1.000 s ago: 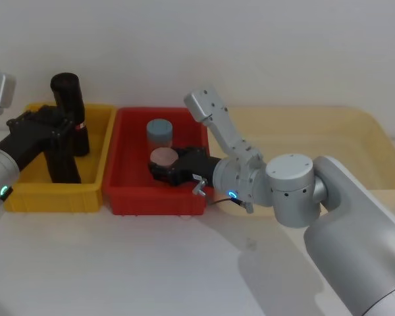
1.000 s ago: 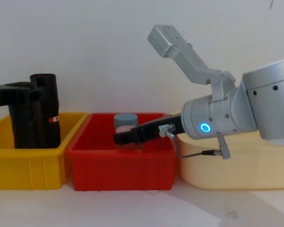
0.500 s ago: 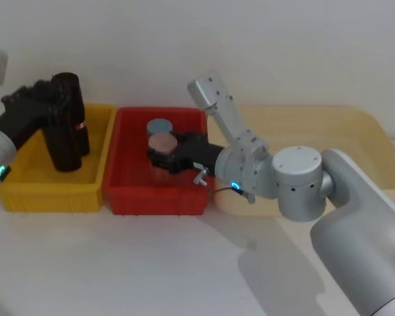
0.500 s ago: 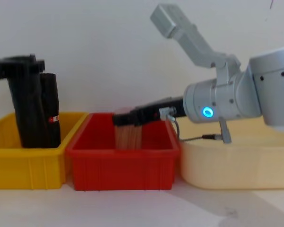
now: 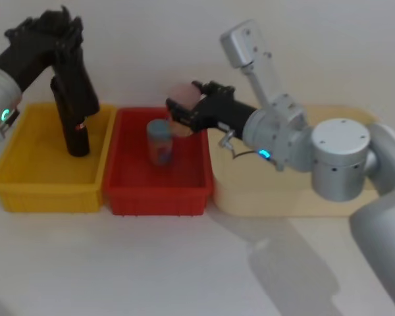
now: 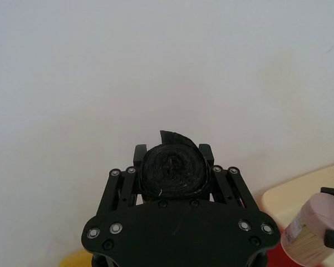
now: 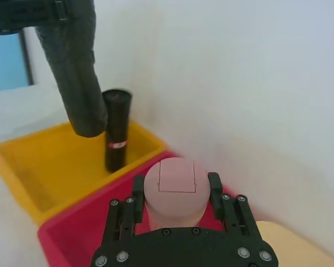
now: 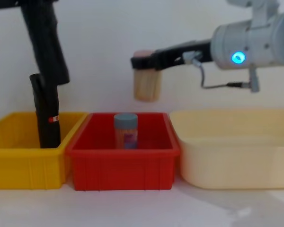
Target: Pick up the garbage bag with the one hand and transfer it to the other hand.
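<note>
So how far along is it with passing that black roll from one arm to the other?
Done: the left pincer grips the black roll, held clear above the yellow bin. In hand: the right pincer holds a pink-lidded jar above the red bin, so it isn't free. Left: the handover itself; the two pincers are well apart.

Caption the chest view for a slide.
Left gripper holds the garbage bag above the yellow bin; right gripper holds a jar aloft.

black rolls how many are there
2: one roll held in the left tool over the yellow bin; a red-marked roll standing in that bin.
</note>
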`<action>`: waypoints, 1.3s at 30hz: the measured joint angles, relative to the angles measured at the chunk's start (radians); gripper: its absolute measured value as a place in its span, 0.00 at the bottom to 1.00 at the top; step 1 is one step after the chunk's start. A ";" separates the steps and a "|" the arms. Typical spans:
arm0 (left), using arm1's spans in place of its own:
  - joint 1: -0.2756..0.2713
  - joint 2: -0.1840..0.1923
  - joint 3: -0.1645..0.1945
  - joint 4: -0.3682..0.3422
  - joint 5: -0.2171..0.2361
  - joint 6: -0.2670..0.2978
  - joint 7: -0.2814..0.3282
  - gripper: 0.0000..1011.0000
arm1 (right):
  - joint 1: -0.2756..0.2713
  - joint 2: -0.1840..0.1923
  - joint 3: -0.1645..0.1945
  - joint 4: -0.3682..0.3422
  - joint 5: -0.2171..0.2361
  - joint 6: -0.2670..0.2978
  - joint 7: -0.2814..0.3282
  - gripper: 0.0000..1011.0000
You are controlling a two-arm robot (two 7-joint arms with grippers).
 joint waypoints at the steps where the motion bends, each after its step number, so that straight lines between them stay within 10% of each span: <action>1: -0.008 -0.002 0.002 -0.002 -0.003 0.003 -0.004 0.53 | -0.003 0.006 0.005 -0.014 -0.001 0.003 -0.004 0.66; 22: -0.172 -0.112 0.151 0.093 -0.049 0.022 -0.125 0.53 | -0.174 0.163 0.188 -0.303 -0.033 0.100 -0.127 0.66; 39: -0.317 -0.253 0.281 0.386 -0.036 -0.049 -0.181 0.53 | -0.202 0.199 0.254 -0.211 -0.032 0.106 -0.126 0.66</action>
